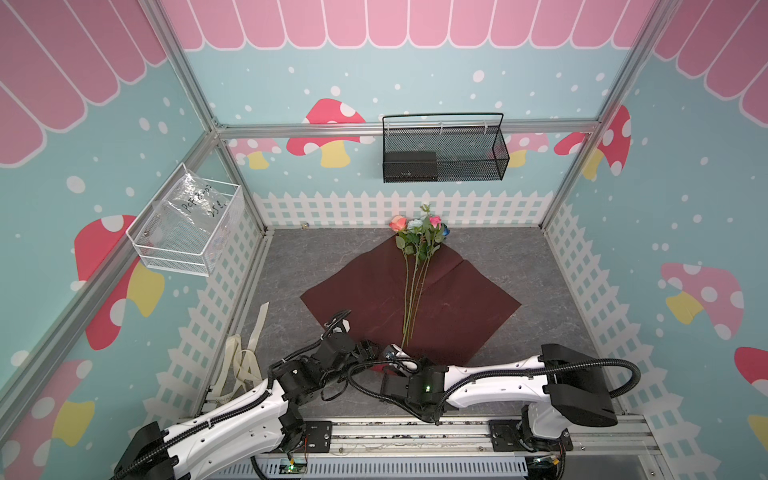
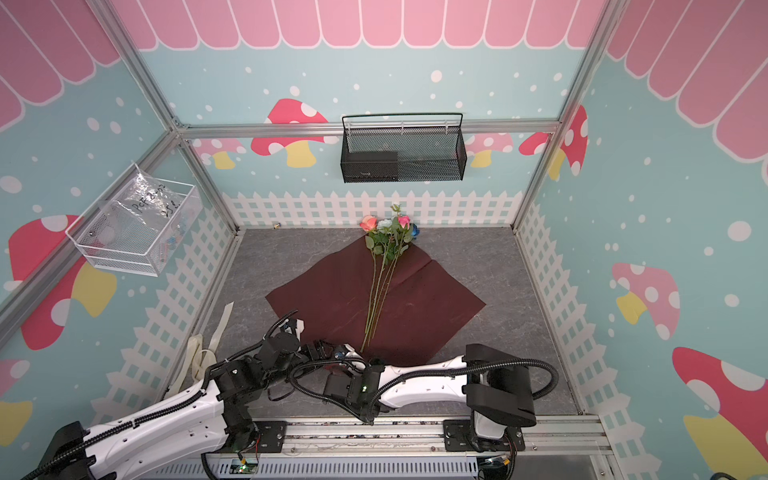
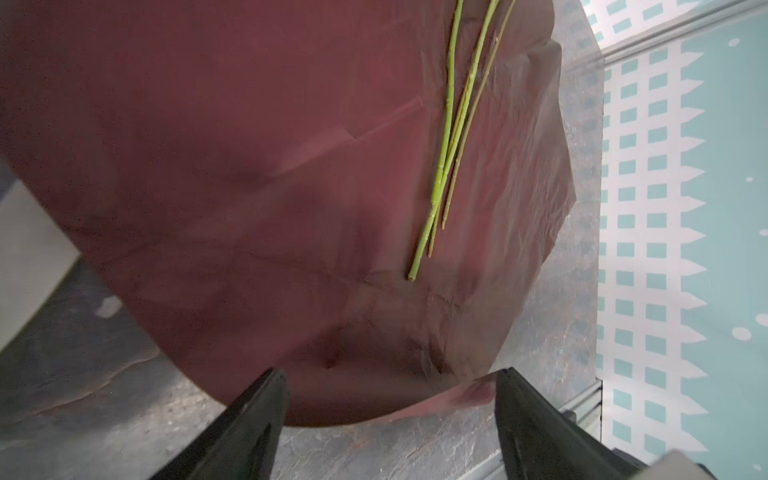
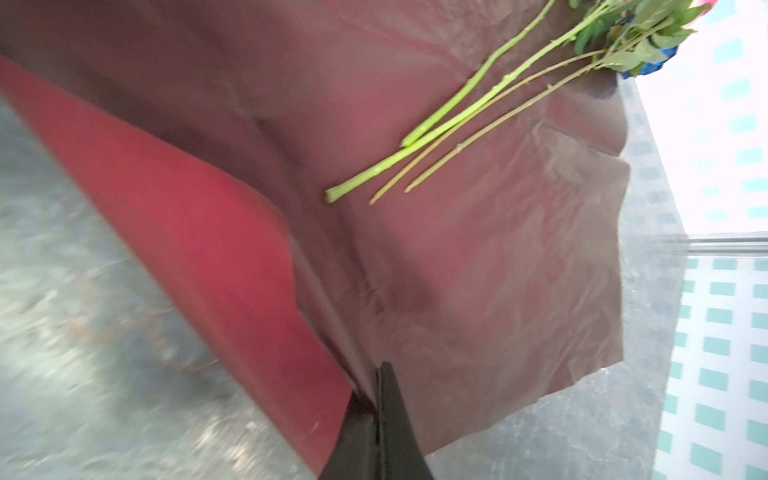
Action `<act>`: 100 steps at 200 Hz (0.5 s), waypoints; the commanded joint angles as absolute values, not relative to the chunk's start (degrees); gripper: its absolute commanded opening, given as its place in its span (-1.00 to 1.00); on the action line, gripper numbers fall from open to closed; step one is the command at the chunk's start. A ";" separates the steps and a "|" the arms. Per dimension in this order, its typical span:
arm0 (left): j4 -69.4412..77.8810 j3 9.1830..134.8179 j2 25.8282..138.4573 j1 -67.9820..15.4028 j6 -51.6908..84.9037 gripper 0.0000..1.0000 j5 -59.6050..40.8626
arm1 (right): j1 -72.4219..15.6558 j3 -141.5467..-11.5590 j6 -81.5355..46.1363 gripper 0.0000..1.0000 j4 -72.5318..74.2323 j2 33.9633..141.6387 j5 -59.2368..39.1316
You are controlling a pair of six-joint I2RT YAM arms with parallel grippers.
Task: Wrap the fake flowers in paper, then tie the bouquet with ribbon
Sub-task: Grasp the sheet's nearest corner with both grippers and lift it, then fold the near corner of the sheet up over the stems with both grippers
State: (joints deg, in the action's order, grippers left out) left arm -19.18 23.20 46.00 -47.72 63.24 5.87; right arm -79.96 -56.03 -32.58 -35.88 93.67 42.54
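Item: four green-stemmed fake flowers [image 1: 417,243] lying on a dark red, shiny wrapping paper sheet [image 1: 365,299], heads away from me.
My right claw [image 4: 374,390]: together, pinching the paper's lifted near edge.
My left claw [image 3: 390,415]: apart, at the paper's near edge.
In both top views my claws are mostly hidden behind the wrists.

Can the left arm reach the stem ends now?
Probably yes: the left gripper is open at the edge of the paper, and the stems lie bare on top. The right gripper, shut on the paper close by, may crowd it.
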 commanded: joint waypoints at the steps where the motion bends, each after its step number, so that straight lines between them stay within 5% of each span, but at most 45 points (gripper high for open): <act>1: -23.99 25.72 44.44 -47.99 61.83 0.59 14.65 | -77.57 -57.04 -25.36 -1.00 -32.50 92.79 44.57; 100: -26.44 32.10 52.82 -47.99 56.87 0.52 20.49 | -63.48 -57.00 -5.97 -1.00 -13.65 95.46 33.21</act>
State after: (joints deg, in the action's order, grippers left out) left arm -25.04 29.67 50.02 -47.70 59.81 18.76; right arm -66.06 -56.03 -11.49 -19.94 93.78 37.50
